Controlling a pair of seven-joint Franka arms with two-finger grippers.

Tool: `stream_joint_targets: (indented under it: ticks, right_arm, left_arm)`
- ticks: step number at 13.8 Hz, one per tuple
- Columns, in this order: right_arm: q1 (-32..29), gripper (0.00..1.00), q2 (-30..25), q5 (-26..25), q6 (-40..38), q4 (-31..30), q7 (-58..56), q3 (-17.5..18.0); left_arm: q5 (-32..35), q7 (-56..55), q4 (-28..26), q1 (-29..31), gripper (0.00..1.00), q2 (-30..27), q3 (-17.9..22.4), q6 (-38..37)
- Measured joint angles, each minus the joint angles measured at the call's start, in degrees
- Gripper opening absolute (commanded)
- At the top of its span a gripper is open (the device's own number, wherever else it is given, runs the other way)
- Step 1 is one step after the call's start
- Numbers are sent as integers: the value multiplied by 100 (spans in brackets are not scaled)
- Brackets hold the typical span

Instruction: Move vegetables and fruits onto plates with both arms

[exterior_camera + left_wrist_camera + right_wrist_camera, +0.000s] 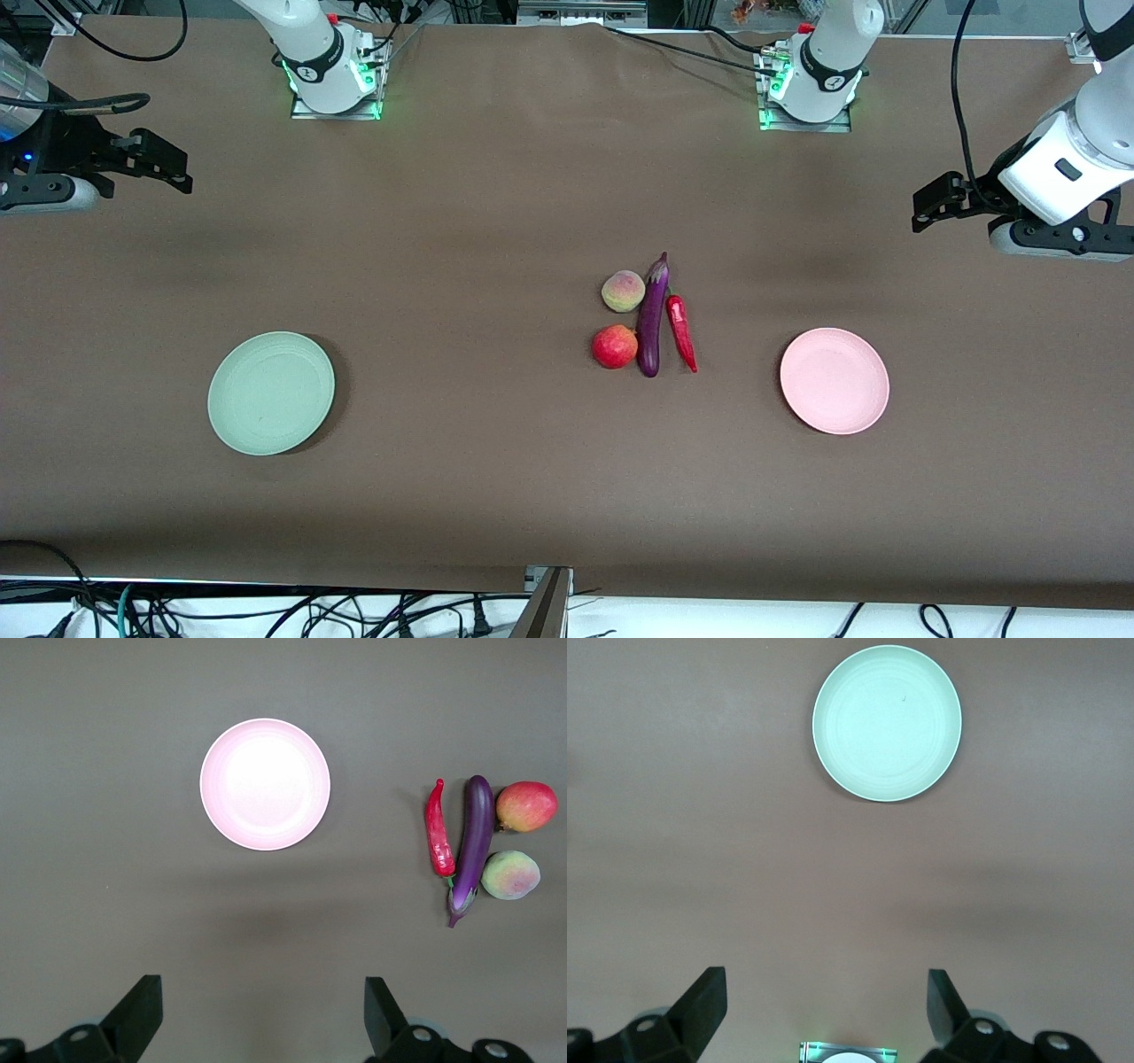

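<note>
Four items lie bunched near the table's middle: the purple eggplant [653, 319] [474, 842], the red chili [681, 332] [438, 830] beside it, the red pomegranate-like fruit [614, 346] [526, 806] and the peach [623, 291] [510, 874]. The pink plate [834, 380] [265, 784] sits bare toward the left arm's end. The mint green plate [271, 392] [887, 722] sits bare toward the right arm's end. My left gripper [926, 208] [263, 992] hovers open and holds nothing, high over the table's left-arm end. My right gripper [168, 164] [826, 988] hovers the same way over the other end.
Brown cloth covers the table. The arm bases [337, 80] [811, 89] glow green along the edge farthest from the front camera. Loose cables [266, 611] lie past the nearest edge. Wide bare cloth separates the plates from the produce.
</note>
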Motion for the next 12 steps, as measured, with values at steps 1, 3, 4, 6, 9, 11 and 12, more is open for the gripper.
stream_joint_targets:
  ticks: [1, 3, 4, 6, 9, 11, 12]
  right_arm:
    - [0, 100, 0, 0, 0, 0, 0, 0]
    - [0, 100, -1, 0, 0, 0, 0, 0]
    - [0, 100, -1, 0, 0, 0, 0, 0]
    - [0, 100, -1, 0, 0, 0, 0, -2]
    - [-1, 100, -1, 0, 0, 0, 0, -5]
    - [-1, 100, -3, 1, -37, 0, 0, -5]
    - [-1, 100, -4, 1, -52, 0, 0, -4]
  left_arm:
    - [0, 0, 0, 0, 100, 0, 0, 0]
    - [0, 0, 0, 0, 100, 0, 0, 0]
    - [0, 0, 0, 0, 100, 0, 0, 0]
    - [0, 0, 0, 0, 100, 0, 0, 0]
    - [0, 0, -1, -6, 100, 2, -10, -78]
    - [-2, 12, -11, -55, 100, 65, -49, -381]
    - [-3, 31, -23, -104, 100, 164, -125, -490]
